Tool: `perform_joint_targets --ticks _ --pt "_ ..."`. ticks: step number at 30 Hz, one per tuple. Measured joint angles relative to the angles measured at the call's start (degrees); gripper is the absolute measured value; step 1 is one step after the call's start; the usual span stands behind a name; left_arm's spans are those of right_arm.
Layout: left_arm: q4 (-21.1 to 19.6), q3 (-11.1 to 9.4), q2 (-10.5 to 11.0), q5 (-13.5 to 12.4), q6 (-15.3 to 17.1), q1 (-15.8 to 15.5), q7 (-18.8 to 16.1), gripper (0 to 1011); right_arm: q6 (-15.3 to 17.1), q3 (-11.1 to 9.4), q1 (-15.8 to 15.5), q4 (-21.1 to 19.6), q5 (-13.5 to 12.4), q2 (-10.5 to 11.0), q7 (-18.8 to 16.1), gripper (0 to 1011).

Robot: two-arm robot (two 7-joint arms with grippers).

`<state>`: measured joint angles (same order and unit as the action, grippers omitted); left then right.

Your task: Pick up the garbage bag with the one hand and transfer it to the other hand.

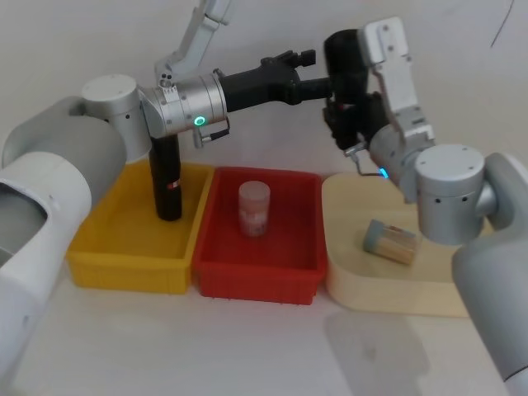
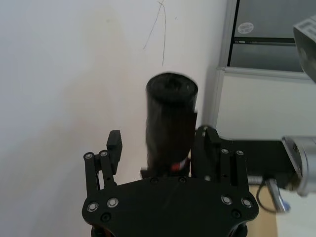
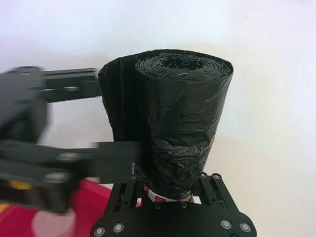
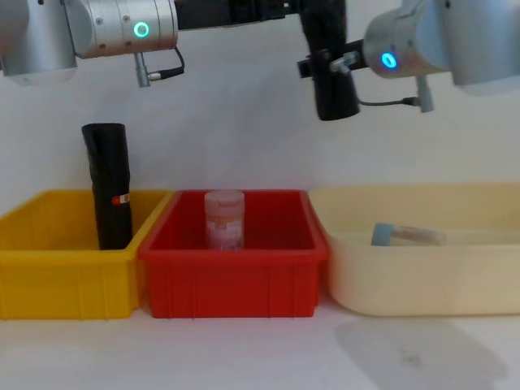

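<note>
Garbage bag — right pincer clamped, left pincer apart

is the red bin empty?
No. In the head view a pale cylindrical container stands upright inside the red bin, between the yellow bin and the cream tray.

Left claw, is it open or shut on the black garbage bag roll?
Open: in the left wrist view one finger of the left claw stands clear of the garbage bag roll, wall showing between them.
</note>
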<state>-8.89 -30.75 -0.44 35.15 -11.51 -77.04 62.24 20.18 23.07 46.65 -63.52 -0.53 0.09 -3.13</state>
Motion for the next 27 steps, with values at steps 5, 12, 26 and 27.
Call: perform_joint_targets --ticks 5,12,26,27 --pt "0.0 0.0 0.0 0.0 0.0 0.0 0.0 1001 0.6 -1.6 -0.2 -0.8 -0.1 1.2 0.7 503" --pt "0.0 0.0 0.0 0.0 0.0 0.0 0.0 1001 1.8 -4.4 -1.8 -2.9 -0.2 4.1 1.3 502" --pt "0.0 0.0 0.0 0.0 0.0 0.0 0.0 1001 5.9 -9.0 -10.5 -15.9 -1.6 12.6 -2.5 503" --pt "0.0 0.0 0.0 0.0 0.0 0.0 0.0 1001 6.0 -9.1 -10.9 -16.5 -1.6 13.0 -2.7 509"
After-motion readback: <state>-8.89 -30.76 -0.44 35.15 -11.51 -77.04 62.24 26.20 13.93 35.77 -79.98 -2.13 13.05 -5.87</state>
